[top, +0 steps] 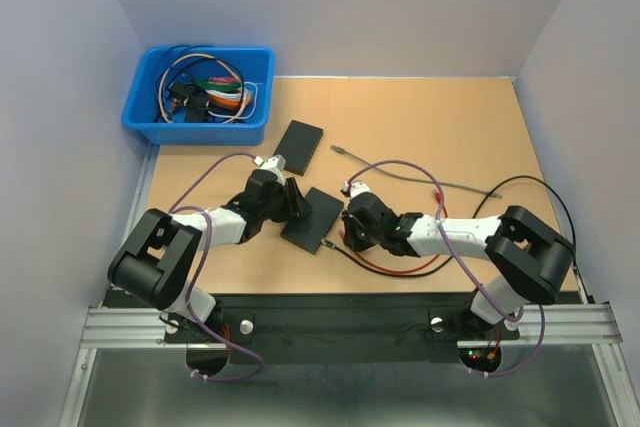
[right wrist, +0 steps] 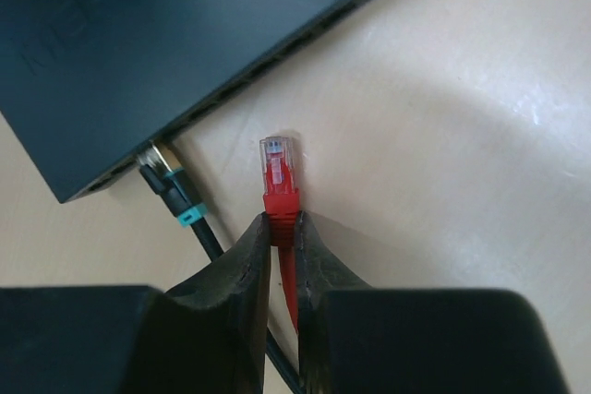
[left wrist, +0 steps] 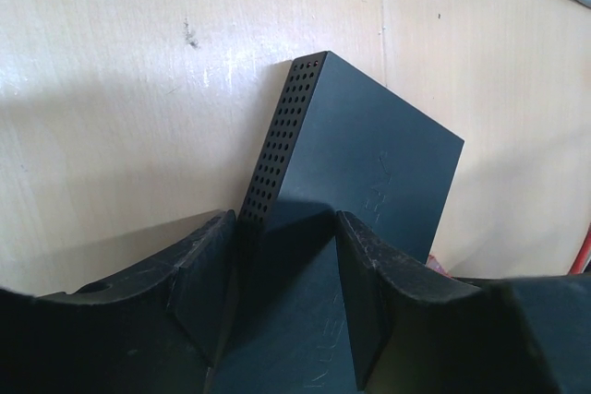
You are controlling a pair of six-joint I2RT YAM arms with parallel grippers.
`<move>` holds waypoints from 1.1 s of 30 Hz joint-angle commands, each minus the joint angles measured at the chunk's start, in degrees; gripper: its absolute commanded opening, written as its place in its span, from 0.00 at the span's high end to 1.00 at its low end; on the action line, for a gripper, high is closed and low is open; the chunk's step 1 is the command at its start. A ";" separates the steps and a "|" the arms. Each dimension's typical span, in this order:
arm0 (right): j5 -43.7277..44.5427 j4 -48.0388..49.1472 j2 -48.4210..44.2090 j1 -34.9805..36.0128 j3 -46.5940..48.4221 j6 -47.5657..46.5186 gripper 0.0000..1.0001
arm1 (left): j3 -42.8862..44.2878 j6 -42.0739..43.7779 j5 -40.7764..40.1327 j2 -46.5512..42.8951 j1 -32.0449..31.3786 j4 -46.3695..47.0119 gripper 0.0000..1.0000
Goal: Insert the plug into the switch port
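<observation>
Black fingers of the right gripper [right wrist: 284, 228] fill the bottom of the right wrist view, pressed together on the back end of the red plug [right wrist: 278, 168]. Its clear tip sticks out past the fingers and points at the long side of the switch [right wrist: 185, 34], where the ports are. It is near that side but not touching, so it is not in a port yet. Just beside it, a black cable [right wrist: 175, 193] is already plugged in at the end of the row. A red cable [top: 400, 269] runs back from the plug in a curve on the table [top: 450, 127]. In the left wrist view the left gripper [left wrist: 286, 219] has one finger on each side of the switch's end but does not pinch it yet; the side with many small holes sits by one finger. From above, both grippers meet at the switch in the middle of the table, left on the left, right on the right. Farther back lies a second black box [top: 300, 144], well apart from the switch. A grey cable [top: 420, 179] lies across the table beyond the right arm. A blue bin [top: 200, 97] full of cables sits at the far left corner.
</observation>
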 commanded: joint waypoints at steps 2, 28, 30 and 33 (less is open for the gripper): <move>-3.58 3.30 3.90 0.47 1.89 -5.01 1.00 | -0.23 0.19 1.23 3.12 -1.70 -4.00 0.43; 9.26 -1.26 2.32 0.56 5.50 -6.68 1.00 | 3.38 0.98 -1.67 7.87 -2.75 -4.61 0.43; 8.91 -1.26 2.94 0.55 5.94 -6.68 1.00 | 3.38 0.89 -1.58 7.78 -2.75 -4.52 0.43; 8.64 -1.27 3.12 0.56 6.81 -6.59 1.00 | 3.29 0.98 -1.49 7.78 -2.67 -4.35 0.43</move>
